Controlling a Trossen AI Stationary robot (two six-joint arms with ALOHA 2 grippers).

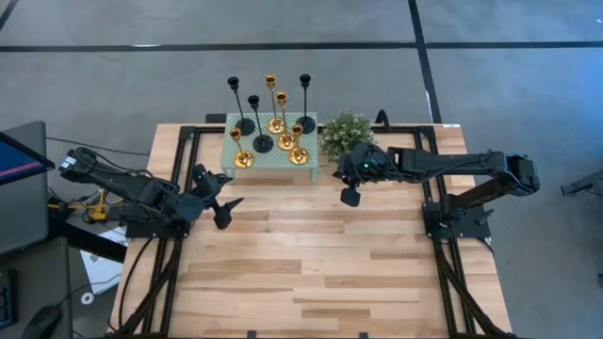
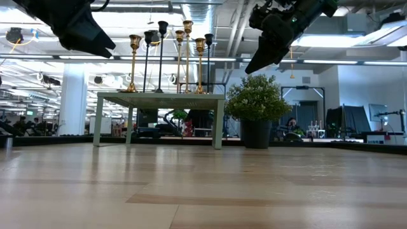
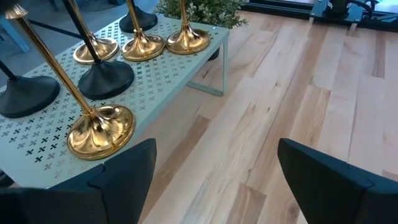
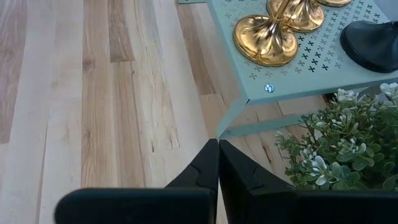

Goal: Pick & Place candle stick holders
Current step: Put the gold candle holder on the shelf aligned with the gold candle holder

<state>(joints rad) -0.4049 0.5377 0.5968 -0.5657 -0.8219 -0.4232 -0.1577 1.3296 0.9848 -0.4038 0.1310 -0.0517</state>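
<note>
Seven candle stick holders, three black [image 1: 261, 141] and several gold [image 1: 243, 158], stand upright on their round bases on the mint-green little table [image 1: 268, 162] at the table's far side. They also show in the low view [image 2: 172, 57], and their bases show in the left wrist view [image 3: 102, 127]. My left gripper [image 1: 223, 209] is open and empty, in the air near the little table's near left corner. My right gripper [image 1: 350, 196] is shut and empty, in the air near the little table's right end [image 4: 267, 87].
A bushy green potted plant [image 1: 347, 132] stands right of the little table, under my right arm. The wooden tabletop [image 1: 311, 264] spreads out nearer than the little table. Black frame rails [image 1: 170, 254] run along both sides.
</note>
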